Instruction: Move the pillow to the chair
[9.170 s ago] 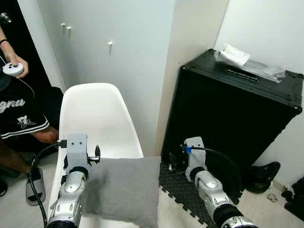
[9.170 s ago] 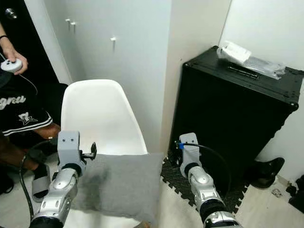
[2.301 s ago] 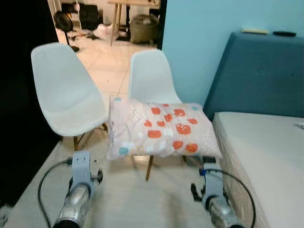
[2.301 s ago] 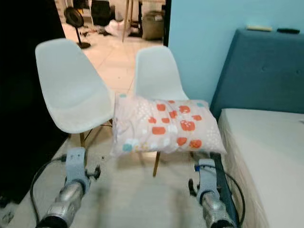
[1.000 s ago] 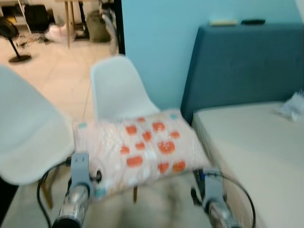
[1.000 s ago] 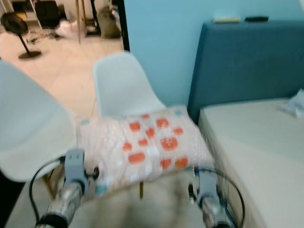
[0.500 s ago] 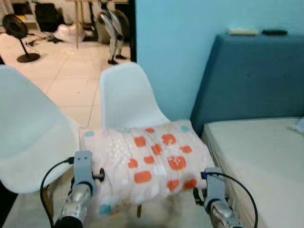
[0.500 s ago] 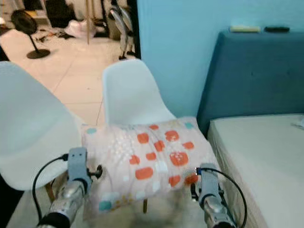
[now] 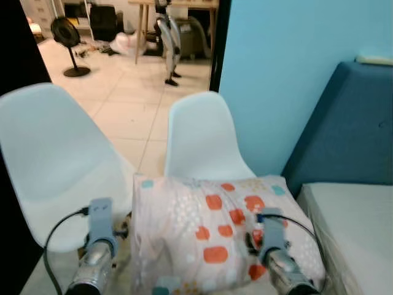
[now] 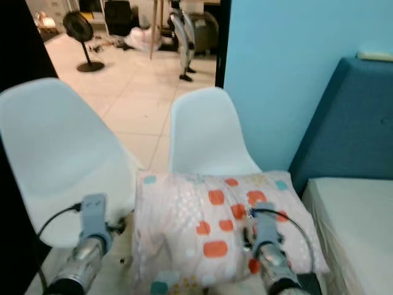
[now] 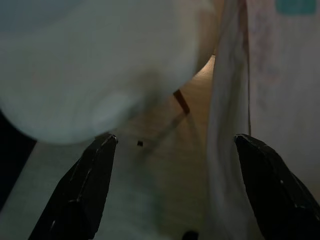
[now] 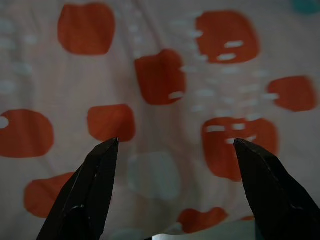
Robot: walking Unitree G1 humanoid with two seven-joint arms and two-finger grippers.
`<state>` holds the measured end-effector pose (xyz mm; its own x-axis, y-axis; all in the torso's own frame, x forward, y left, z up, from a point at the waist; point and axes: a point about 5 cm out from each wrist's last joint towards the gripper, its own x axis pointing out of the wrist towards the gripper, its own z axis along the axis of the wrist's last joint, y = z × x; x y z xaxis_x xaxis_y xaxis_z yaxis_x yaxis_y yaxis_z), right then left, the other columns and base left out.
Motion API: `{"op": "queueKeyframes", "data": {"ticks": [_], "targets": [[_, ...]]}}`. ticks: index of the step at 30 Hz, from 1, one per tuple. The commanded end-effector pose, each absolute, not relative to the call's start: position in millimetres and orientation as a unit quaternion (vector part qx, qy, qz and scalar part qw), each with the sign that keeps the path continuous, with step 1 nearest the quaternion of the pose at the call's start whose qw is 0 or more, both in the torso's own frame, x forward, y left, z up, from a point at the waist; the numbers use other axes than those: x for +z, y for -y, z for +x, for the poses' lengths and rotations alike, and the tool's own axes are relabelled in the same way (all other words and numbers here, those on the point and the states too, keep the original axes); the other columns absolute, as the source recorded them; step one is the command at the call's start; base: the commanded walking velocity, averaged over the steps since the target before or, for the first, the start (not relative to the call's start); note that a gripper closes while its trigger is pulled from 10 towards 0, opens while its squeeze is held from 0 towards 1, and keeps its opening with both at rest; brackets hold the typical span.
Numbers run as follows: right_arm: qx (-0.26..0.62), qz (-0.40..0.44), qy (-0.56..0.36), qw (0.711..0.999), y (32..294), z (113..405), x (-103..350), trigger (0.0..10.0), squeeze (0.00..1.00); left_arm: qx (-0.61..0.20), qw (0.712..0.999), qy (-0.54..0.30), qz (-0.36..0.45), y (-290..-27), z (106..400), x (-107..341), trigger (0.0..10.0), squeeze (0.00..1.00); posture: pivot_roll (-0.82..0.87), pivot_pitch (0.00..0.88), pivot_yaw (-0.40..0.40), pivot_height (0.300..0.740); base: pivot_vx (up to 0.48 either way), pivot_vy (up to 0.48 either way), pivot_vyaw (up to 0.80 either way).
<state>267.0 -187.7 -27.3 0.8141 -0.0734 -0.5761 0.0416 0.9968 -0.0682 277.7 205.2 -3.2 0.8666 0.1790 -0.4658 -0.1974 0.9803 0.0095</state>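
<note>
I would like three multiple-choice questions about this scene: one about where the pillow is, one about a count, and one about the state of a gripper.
1. Where does the pillow lie?
A. On the seat of the right-hand white chair, beside the bed
B. On the floor under the fan
C. On top of the blue headboard

2. How many white chairs stand before the robot?
A. One
B. Two
C. Four

3. How is the right gripper?
A. Shut on the pillow
B. Open, fingers spread in front of the pillow
C. Shut on a chair leg

Answers: 1 A, the pillow covers that chair's seat, below its backrest. 2 B, a second chair stands to the left of the first. 3 B, the right wrist view shows both black fingers wide apart with the patterned fabric between them.
</note>
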Motion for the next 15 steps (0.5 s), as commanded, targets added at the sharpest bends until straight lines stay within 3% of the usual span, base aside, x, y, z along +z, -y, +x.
{"op": "queueKeyframes", "data": {"ticks": [1,8,15], "targets": [[-0.045,-0.031,-0.315,0.948,199.1,261.1,-30.6,10.0,0.00,0.091,0.965,-0.243,-0.025,-199.0,278.5,-4.1,10.0,0.00,0.01,0.035,-0.021,0.740,0.262,0.000,0.00],[-0.046,-0.030,-0.314,0.948,199.3,261.3,-30.5,10.0,0.00,0.089,0.966,-0.242,-0.024,-198.7,279.2,-3.6,10.0,0.00,0.01,0.030,-0.021,0.740,0.261,0.000,0.00],[-0.046,-0.030,-0.313,0.948,199.2,259.9,-31.2,10.0,0.00,0.083,0.967,-0.239,-0.015,-197.1,280.3,-2.5,10.0,0.00,0.01,0.023,-0.018,0.740,0.000,0.000,0.00]]}}
